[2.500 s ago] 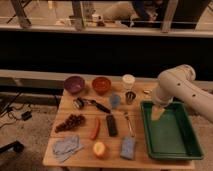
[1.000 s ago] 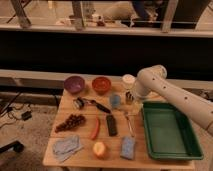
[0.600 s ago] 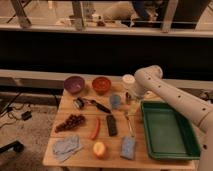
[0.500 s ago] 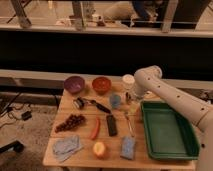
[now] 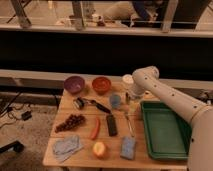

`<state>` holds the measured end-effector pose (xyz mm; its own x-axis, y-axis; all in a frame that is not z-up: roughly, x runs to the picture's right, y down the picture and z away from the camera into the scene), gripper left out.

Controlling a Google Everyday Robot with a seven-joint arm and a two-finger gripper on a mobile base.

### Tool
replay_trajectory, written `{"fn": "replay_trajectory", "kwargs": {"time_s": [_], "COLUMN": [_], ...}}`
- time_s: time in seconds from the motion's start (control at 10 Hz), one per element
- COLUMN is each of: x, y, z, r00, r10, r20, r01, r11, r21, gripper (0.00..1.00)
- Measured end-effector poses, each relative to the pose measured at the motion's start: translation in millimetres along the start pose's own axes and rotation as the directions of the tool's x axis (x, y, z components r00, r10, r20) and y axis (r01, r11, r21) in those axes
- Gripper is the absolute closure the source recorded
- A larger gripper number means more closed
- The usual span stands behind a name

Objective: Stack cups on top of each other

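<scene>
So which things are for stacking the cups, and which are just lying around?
For the job:
pale blue cup
metal cup, partly hidden, just right of the blue one
gripper, right at the metal cup

Just lying about:
purple bowl
orange bowl
grapes
blue cloth
blue sponge
green tray

The wooden counter point(image 5: 82, 136) carries a purple bowl point(image 5: 74, 84), orange bowl point(image 5: 101, 84), blue cup point(image 5: 115, 101), grapes point(image 5: 72, 121), cloth point(image 5: 66, 147), sponge point(image 5: 128, 148) and green tray point(image 5: 163, 131). The pincer point(image 5: 131, 98) hangs above it, just right of the blue cup.
</scene>
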<state>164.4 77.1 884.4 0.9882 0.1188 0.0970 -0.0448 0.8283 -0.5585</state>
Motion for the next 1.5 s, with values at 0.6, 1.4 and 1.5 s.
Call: {"fn": "replay_trajectory", "kwargs": {"time_s": [0.6, 1.4, 1.5], "x": [12.9, 14.6, 12.7], "y": [-5.2, -7.4, -8.5], "z": [14.4, 30.4, 28.7], "r00": [0.999, 0.999, 1.0], "r10": [0.023, 0.023, 0.023], "r20": [-0.03, -0.026, -0.014], "r01": [-0.024, -0.024, -0.024], "r11": [1.0, 0.999, 0.999], "r21": [-0.013, -0.037, -0.031], "gripper": [0.21, 0.91, 0.98]}}
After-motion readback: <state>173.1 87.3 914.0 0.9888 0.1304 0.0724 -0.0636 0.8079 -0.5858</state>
